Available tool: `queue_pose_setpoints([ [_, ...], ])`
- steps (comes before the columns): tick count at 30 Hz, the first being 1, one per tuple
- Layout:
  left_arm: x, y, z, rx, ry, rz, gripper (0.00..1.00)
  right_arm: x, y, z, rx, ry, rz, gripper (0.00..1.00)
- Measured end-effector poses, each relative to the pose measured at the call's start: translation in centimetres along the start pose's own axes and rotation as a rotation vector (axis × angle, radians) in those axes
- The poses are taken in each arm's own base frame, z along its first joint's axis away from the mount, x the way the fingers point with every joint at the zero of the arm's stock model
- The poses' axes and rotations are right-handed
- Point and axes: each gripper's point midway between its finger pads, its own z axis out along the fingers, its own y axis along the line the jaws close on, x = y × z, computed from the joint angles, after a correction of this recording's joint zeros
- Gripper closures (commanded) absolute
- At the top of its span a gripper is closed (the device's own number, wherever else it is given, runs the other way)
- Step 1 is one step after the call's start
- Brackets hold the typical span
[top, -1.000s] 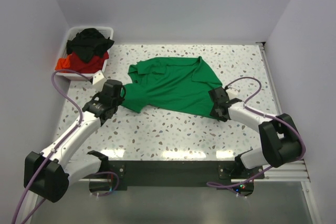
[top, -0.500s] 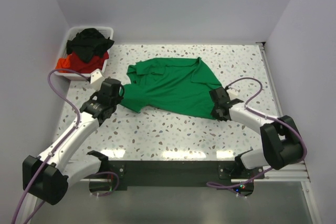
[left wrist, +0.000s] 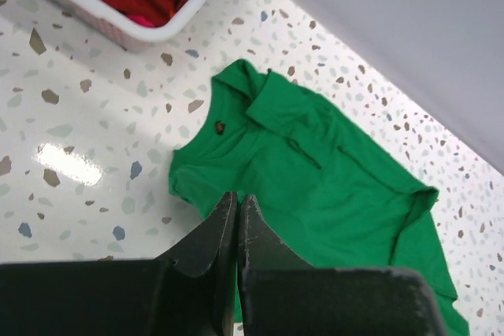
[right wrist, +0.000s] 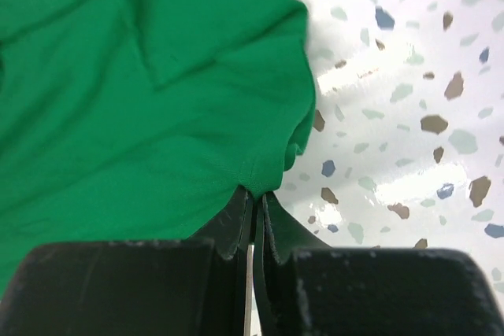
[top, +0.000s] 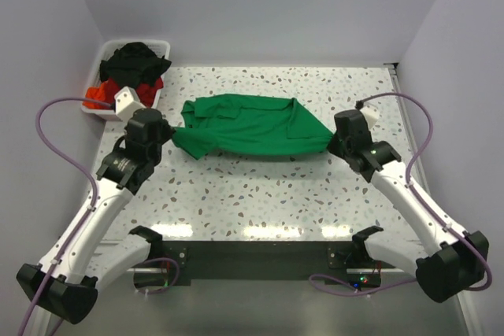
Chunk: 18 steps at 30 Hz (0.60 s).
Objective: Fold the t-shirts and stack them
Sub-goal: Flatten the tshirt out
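Note:
The green t-shirt (top: 248, 126) is drawn out into a wide band between my two grippers over the speckled table. At its left end my left gripper (top: 170, 133) is shut on the fabric. The left wrist view shows those fingertips (left wrist: 238, 198) pressed together at the edge of the green t-shirt (left wrist: 315, 163). My right gripper (top: 332, 141) is shut on the right corner. In the right wrist view its fingertips (right wrist: 256, 193) pinch the hem of the green t-shirt (right wrist: 142, 92). A black t-shirt (top: 138, 60) and a red t-shirt (top: 105, 94) lie heaped in the bin.
A white plastic bin (top: 98, 64) stands at the table's back left corner, close behind my left wrist, and its rim (left wrist: 118, 25) shows in the left wrist view. Walls close the table at the back and on both sides.
The right gripper has shut on the shirt's right corner. Both arms have risen, pulling the green t-shirt from a loose spread into a taut band.

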Motion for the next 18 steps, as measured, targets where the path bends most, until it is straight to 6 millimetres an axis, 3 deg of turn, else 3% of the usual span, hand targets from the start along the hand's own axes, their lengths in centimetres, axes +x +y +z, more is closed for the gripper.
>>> queue_pose_setpoints([
  [10,-5.3,-3.8,-1.9,0.139,-0.122,-0.004,1.00,-10.0,3.4,-8.1,-0.154,-0.223,-0.023,1.00],
  [18,-12.5,-8.5,-5.3,0.310,-0.291,-0.007,1.00,-17.6,5.4,-15.0,-0.250,-0.426,-0.038,1.00],
])
